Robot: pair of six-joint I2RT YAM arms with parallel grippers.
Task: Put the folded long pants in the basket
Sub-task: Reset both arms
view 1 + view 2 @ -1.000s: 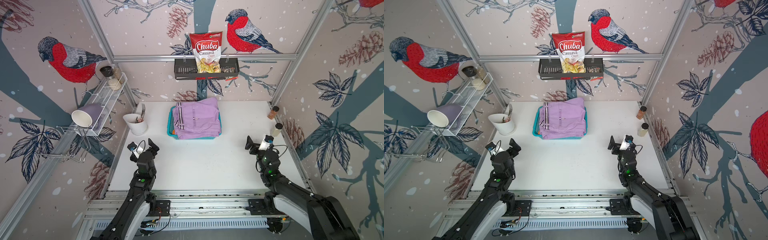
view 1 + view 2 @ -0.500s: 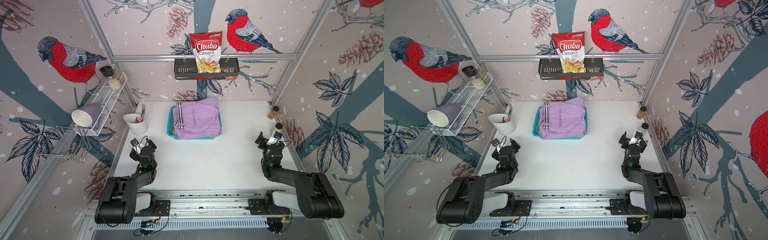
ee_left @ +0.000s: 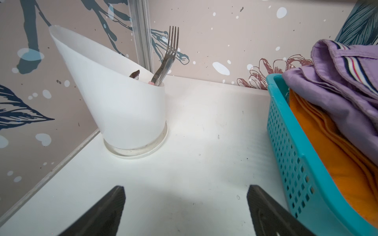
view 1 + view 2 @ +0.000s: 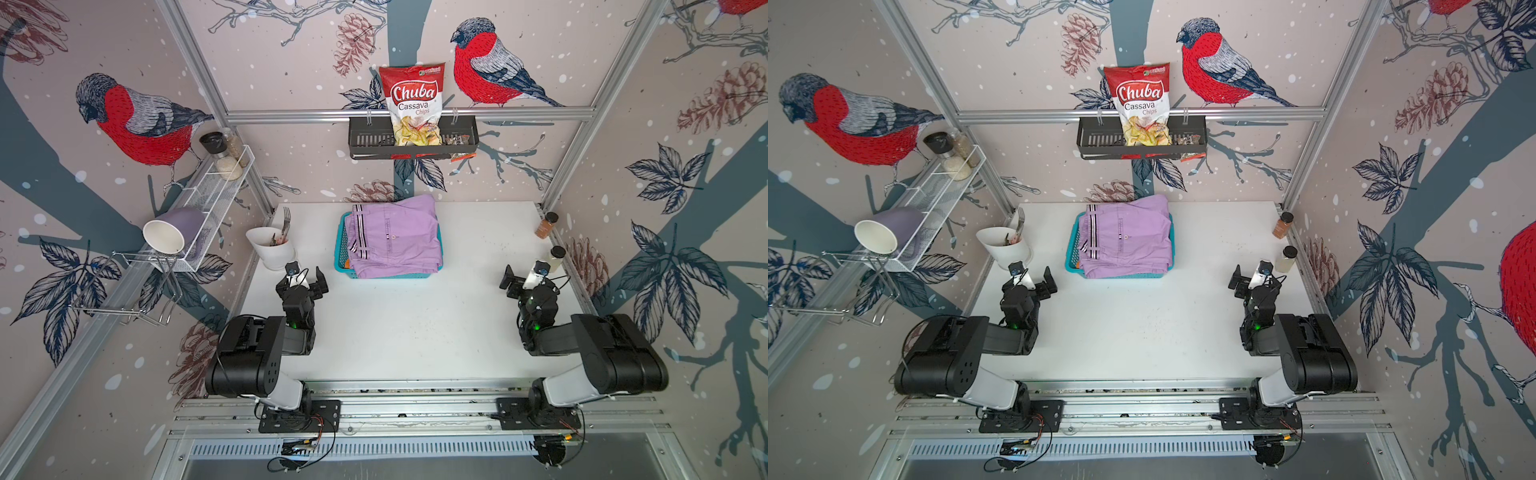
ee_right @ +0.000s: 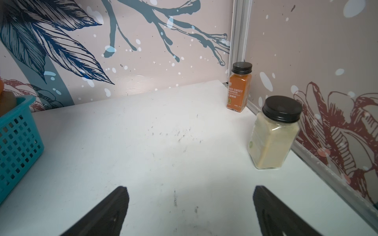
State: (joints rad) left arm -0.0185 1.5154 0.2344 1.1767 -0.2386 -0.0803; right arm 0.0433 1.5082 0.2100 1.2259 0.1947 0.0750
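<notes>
White tabletop (image 4: 415,332) under my arms; left gripper (image 4: 302,281) and right gripper (image 4: 524,277) both gape wide, empty. Far centre, the turquoise basket (image 4: 341,245) holds lilac pants (image 4: 395,243) over orange pants (image 3: 327,155), heaped above its rim; I judge a nudge could spill them. Left of it, a white cutlery holder (image 3: 122,106) holds a fork (image 3: 170,51).

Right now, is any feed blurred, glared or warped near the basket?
Both top views: sharp, evenly lit, strong wide-angle perspective; lilac pants clear. Left wrist view: basket stretched at the edge, bright patch on the table, no blur. Right wrist view: sharp, pale spice jar crisp, tool fingers dark.
</notes>
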